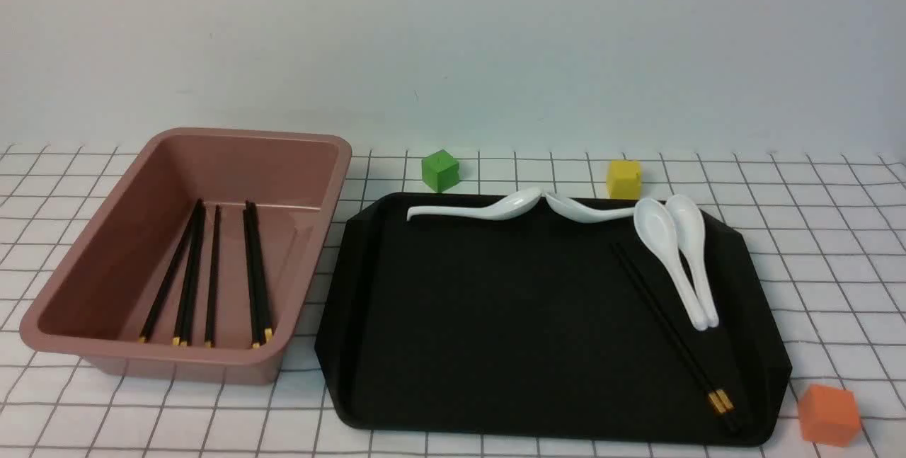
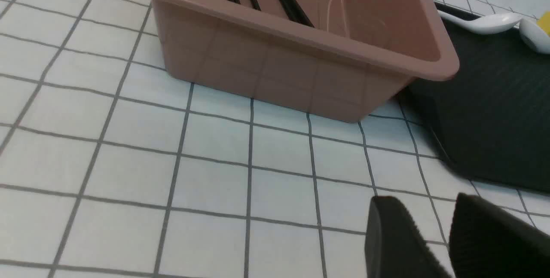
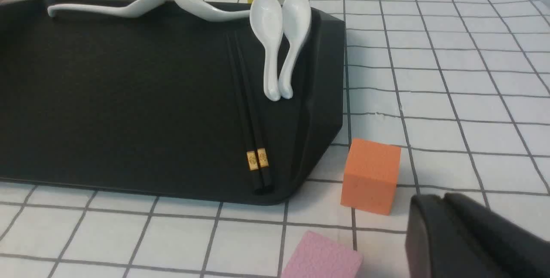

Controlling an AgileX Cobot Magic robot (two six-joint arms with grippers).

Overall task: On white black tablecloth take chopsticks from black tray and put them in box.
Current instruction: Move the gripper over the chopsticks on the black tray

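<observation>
Resting in black rectangular tray (image 1: 495, 345): two gold-banded black chopsticks (image 1: 672, 330)
Left gripper (image 2: 421, 226): fingers apart
Right gripper (image 3: 434, 209): fingers closed

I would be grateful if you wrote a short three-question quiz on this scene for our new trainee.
1. True or false: the chopsticks on the black tray are crossed over each other.
2. Which is nearer the orange cube: the black tray or the box?
A) the black tray
B) the box
3. Fill in the blank: the cube beyond the tray on the robot's left is ____.

Key: 1. False; 2. A; 3. green
</observation>
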